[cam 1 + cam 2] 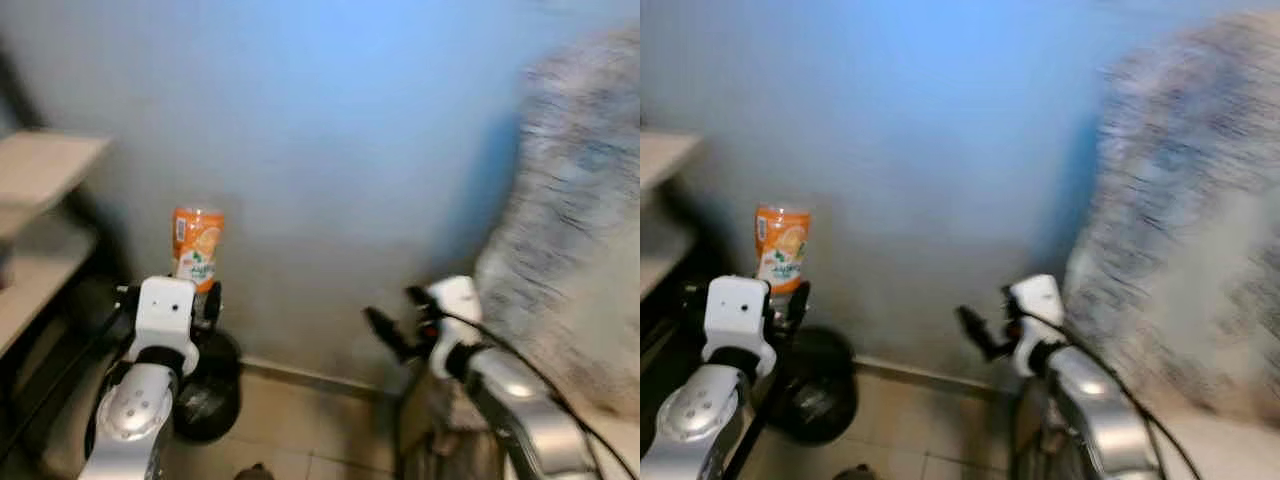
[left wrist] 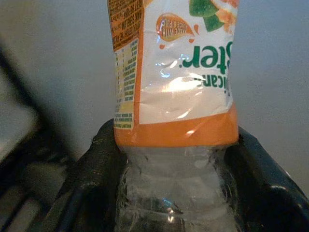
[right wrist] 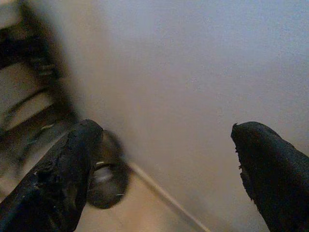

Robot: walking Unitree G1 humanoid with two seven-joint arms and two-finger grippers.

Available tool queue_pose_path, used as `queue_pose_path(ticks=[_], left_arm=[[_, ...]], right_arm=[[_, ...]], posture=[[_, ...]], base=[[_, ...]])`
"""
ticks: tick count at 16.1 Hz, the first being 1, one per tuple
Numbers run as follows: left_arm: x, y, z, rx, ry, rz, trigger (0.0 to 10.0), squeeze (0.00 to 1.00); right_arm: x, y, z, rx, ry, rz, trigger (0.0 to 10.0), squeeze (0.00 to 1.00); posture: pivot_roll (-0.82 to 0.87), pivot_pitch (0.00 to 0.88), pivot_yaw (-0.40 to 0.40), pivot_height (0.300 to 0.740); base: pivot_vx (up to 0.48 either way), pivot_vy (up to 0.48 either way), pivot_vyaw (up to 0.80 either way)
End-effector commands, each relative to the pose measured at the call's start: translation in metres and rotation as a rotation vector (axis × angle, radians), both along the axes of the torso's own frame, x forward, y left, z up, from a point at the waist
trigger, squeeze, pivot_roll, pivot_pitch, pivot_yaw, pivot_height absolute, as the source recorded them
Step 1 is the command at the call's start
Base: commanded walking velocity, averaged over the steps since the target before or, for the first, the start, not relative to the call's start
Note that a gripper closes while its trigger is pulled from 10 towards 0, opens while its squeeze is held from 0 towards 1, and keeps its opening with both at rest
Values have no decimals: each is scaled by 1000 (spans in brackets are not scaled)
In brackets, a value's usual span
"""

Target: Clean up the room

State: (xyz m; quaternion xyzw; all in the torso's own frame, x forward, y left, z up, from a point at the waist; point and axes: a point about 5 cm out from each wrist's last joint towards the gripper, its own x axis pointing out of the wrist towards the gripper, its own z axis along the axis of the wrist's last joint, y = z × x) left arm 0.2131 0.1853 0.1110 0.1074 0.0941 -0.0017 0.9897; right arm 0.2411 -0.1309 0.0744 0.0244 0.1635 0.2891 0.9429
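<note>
A: What is the biggest thing in front?

B: A pale blue wall (image 1: 340, 150), with a blurred grey fuzzy mass (image 1: 580, 250) on the right and a shelf (image 1: 40, 170) on the left.

A: And the arms?

B: Both are raised forward. The left gripper (image 2: 174, 159) is clamped on a clear bottle (image 1: 196, 246) with an orange label, held upside down above a round black bin (image 1: 208, 390) on the tiled floor (image 1: 300, 420). The right gripper (image 3: 164, 159) points at the wall, fingers wide apart, holding nothing.
</note>
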Motion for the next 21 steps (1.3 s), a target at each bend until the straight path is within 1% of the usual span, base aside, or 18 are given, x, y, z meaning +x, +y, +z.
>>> queue_pose_path(ticks=[1, 3, 11, 12, 14, 19, 21], left_arm=[[0, -3, 4, 2, -18, -6, 10000, 0], [-2, -3, 3, -11, -12, -6, 10000, 0], [-6, -4, -3, -26, 17, -26, 10000, 0], [-5, -3, -3, -27, 18, -26, 10000, 0], [-3, -3, -1, -25, 14, -42, 10000, 0], [1, -5, -1, -33, 10, -51, 10000, 0], [-1, -7, -7, -40, 46, -75, 10000, 0]], right_arm=[[-1, -4, -3, -17, -1, 2, 10000, 0], [-1, -4, -4, -16, 1, -2, 10000, 0], [0, -6, -5, -31, -1, 8, 10000, 0], [1, -5, -4, -42, -17, 12, 10000, 0], [2, -8, -3, -27, -23, -36, 10000, 0], [3, -12, -4, -35, -25, -68, 10000, 0], [4, -14, -5, -52, -29, -73, 10000, 0]], posture=[[131, 0, -36, 740], [124, 0, -30, 740], [122, 0, -34, 740], [123, 0, -28, 740], [124, 0, -24, 740], [120, 0, -29, 740], [113, 0, -32, 740]], base=[[0, 0, 800], [0, 0, 800], [268, 0, 800], [274, 0, 575], [274, 0, 0], [268, 0, 0], [0, 0, 0]])
